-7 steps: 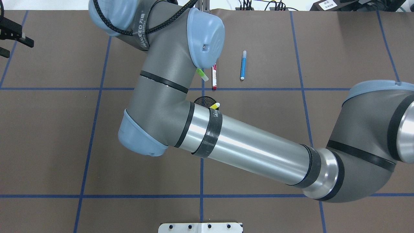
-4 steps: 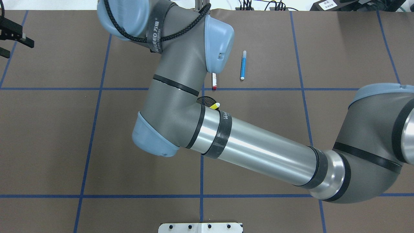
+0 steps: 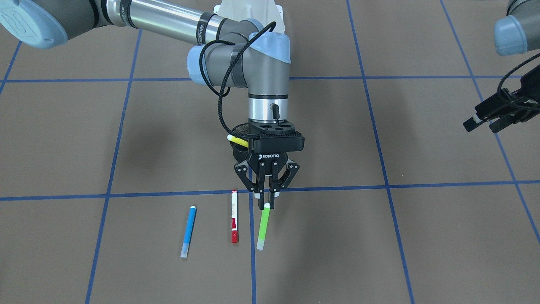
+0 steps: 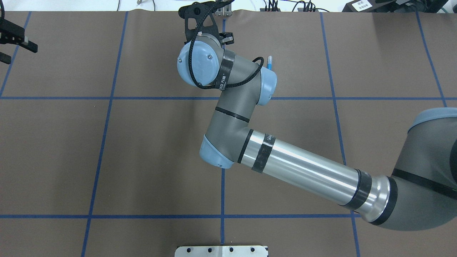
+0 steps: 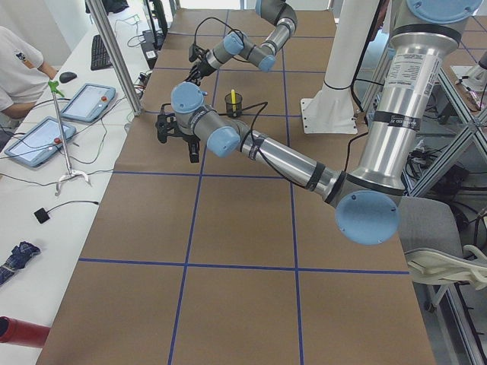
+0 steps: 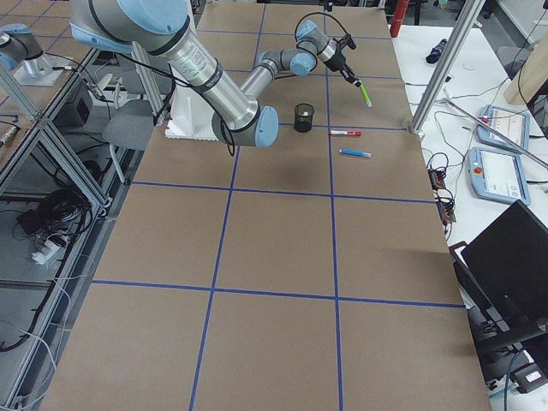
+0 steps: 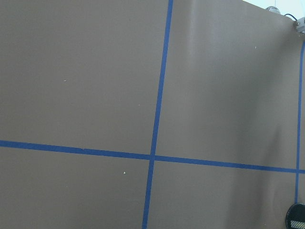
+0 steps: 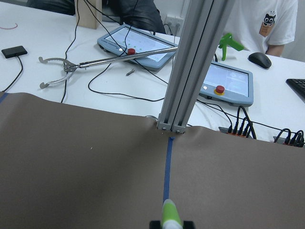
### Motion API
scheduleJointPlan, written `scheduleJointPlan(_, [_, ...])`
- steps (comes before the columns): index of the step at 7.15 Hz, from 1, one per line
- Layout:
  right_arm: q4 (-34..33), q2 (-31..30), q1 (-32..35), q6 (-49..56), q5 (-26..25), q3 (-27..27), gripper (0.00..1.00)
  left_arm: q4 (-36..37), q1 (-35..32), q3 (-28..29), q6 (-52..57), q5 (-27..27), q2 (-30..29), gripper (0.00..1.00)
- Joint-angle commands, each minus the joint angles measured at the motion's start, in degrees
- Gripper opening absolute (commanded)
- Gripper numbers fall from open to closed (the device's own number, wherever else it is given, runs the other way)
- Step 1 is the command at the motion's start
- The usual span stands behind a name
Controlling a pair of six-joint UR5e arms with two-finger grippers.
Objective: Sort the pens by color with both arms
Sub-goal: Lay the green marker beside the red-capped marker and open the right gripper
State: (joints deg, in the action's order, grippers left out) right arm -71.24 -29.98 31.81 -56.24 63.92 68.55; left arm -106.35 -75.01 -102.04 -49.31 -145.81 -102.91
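Note:
My right gripper (image 3: 265, 202) is shut on the white end of the green pen (image 3: 263, 227), which hangs tilted above the table (image 6: 363, 90). Its tip shows in the right wrist view (image 8: 170, 213). The red marker (image 3: 234, 216) and the blue pen (image 3: 188, 231) lie flat beside it. The yellow pen (image 3: 237, 140) stands in the black mesh cup (image 6: 303, 117). In the overhead view the right arm (image 4: 228, 103) hides all but the blue pen's end (image 4: 269, 62). My left gripper (image 3: 485, 120) stands open and empty, far off to the side (image 4: 14, 39).
Blue tape lines (image 3: 379, 185) divide the brown table into squares. An aluminium post (image 8: 190, 67) rises at the far edge near the right gripper. Beyond it are tablets (image 8: 224, 83), cables and a seated person's torso (image 8: 262, 19).
The right arm has swung away from above the cup toward the far edge, carrying the green pen. Its wrist has turned. The left gripper has not moved.

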Motion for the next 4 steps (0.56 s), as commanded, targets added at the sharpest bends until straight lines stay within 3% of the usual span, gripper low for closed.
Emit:
scheduleJointPlan(1, [5.3,0.5,-1.0,0.3,-0.9,-5.5,0.00,0.0,0.0,0.1,0.0,0.0,0.0,0.99])
scheduleJointPlan(4, [7.8,1.6,-2.1,0.4,-2.3,-9.9,0.00,0.0,0.1,0.2,0.0,0.1,-0.1,0.99])
